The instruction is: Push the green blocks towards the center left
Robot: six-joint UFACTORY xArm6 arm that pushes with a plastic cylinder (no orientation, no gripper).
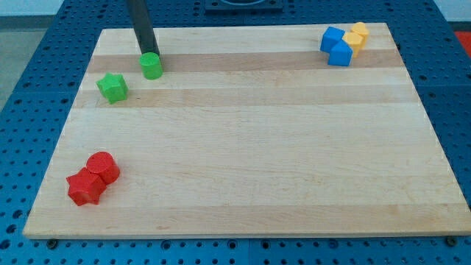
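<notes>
A green cylinder block (151,65) stands near the board's top left. A green star block (112,87) lies a little to its lower left, apart from it. My tip (147,54) is at the upper edge of the green cylinder, touching or nearly touching it from the view's top. The dark rod rises from there to the view's top edge.
A red cylinder (103,167) and a red star (85,187) touch at the bottom left. Two blue blocks (336,46) and two yellow blocks (357,35) cluster at the top right. The wooden board (250,147) rests on a blue perforated table.
</notes>
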